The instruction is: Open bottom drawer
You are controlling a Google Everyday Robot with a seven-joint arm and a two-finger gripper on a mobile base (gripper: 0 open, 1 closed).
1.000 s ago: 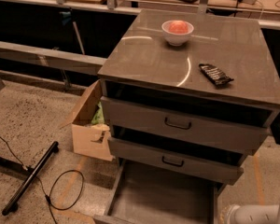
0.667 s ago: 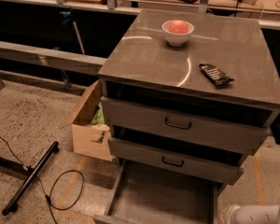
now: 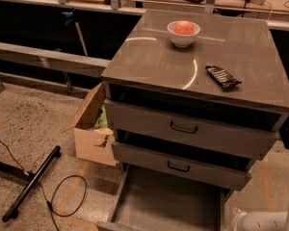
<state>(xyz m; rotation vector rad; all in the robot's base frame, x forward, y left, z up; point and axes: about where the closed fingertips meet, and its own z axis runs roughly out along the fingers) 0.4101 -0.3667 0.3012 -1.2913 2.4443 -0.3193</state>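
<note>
The grey metal cabinet (image 3: 197, 61) stands in the middle of the camera view. Its bottom drawer (image 3: 166, 201) is pulled far out toward me, and its plain grey inside is empty. The drawer's front and handle are cut off by the lower frame edge. The two drawers above it, the top one (image 3: 188, 129) and the middle one (image 3: 178, 166), stand slightly ajar with black loop handles. Only a white part of my arm (image 3: 260, 220) shows at the bottom right. My gripper is mostly out of view.
A white bowl (image 3: 183, 33) holding something red and a dark snack packet (image 3: 222, 76) lie on the cabinet top. An open cardboard box (image 3: 92, 129) sits on the floor against the cabinet's left side. A black bar (image 3: 31, 184) and a cable loop (image 3: 67, 196) lie on the floor at left.
</note>
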